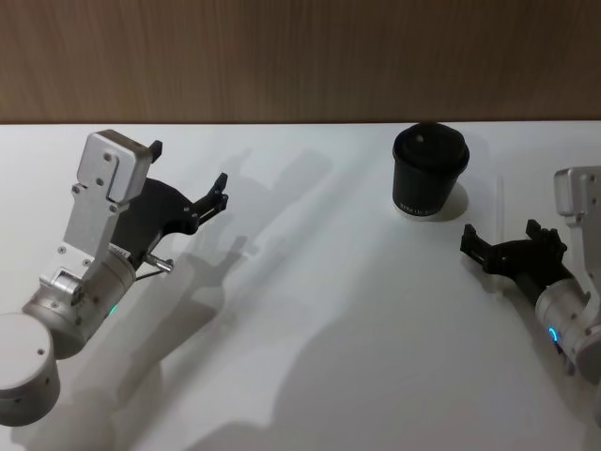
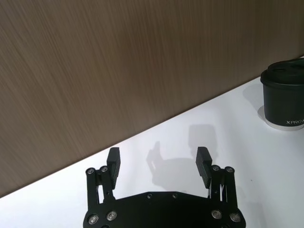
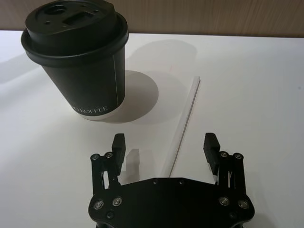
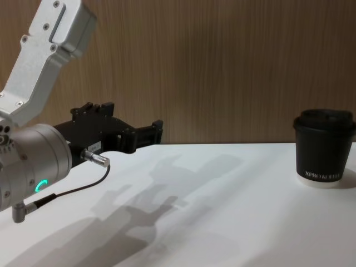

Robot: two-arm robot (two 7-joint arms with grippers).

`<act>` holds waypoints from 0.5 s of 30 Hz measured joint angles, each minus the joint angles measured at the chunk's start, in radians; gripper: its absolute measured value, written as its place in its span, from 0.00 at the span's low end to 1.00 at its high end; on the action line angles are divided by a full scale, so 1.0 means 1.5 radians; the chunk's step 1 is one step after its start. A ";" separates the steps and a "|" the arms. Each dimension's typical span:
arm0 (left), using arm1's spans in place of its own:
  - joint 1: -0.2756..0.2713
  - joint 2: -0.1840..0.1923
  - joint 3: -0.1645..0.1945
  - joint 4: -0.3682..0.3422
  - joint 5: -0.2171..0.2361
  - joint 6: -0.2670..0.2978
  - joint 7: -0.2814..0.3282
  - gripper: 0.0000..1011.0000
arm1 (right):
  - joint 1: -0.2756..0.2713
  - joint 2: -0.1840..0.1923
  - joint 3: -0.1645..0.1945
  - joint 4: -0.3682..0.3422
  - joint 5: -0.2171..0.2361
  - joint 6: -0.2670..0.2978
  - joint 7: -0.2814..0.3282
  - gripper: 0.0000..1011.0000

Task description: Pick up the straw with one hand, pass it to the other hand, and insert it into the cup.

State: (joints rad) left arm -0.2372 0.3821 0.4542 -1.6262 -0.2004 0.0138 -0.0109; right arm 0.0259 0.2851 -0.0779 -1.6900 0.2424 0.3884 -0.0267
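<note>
The straw (image 3: 185, 115), a thin white tube, lies flat on the white table to the right of the cup (image 3: 84, 59). The cup (image 1: 429, 171) is black with a black lid and stands upright near the back of the table. My right gripper (image 3: 164, 142) is open just above the table, and the straw's near end lies between its fingers (image 3: 210, 145) without touching either. In the head view the right gripper (image 1: 500, 237) sits just right of and in front of the cup. My left gripper (image 1: 214, 199) is open and empty, held over the left of the table, far from the cup (image 2: 285, 97).
A wood-panelled wall (image 1: 300, 56) runs along the table's back edge, close behind the cup (image 4: 324, 147). The left arm's thin dark cable (image 4: 67, 192) hangs under its wrist. Bare white tabletop (image 1: 319, 310) lies between the two arms.
</note>
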 joint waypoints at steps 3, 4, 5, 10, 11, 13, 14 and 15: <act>0.000 0.000 0.000 0.000 0.000 0.000 0.000 0.99 | 0.002 -0.001 0.001 0.006 0.000 0.001 0.002 0.99; 0.000 0.000 0.000 0.000 0.000 0.000 0.000 0.99 | 0.003 -0.002 0.001 0.007 0.000 0.002 0.002 0.99; 0.000 0.000 0.000 0.000 0.000 0.000 0.000 0.99 | 0.004 -0.003 0.002 0.011 -0.001 0.002 0.003 0.99; 0.000 0.000 0.000 0.000 0.000 0.000 0.000 0.99 | 0.008 -0.005 0.003 0.021 -0.003 0.003 0.004 0.99; 0.000 0.000 0.000 0.000 0.000 0.000 0.000 0.99 | 0.009 -0.006 0.003 0.023 -0.003 0.003 0.004 0.99; 0.000 0.000 0.000 0.000 0.000 0.000 0.000 0.99 | 0.012 -0.007 0.003 0.027 -0.004 0.003 0.005 0.99; 0.000 0.000 0.000 0.000 0.000 0.000 0.000 0.99 | 0.012 -0.008 0.003 0.028 -0.005 0.003 0.006 0.99; 0.000 0.000 0.000 0.000 0.000 0.000 0.000 0.99 | 0.014 -0.009 0.003 0.031 -0.005 0.003 0.006 0.99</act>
State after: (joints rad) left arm -0.2372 0.3821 0.4542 -1.6262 -0.2004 0.0138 -0.0109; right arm 0.0472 0.2716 -0.0729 -1.6430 0.2346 0.3932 -0.0170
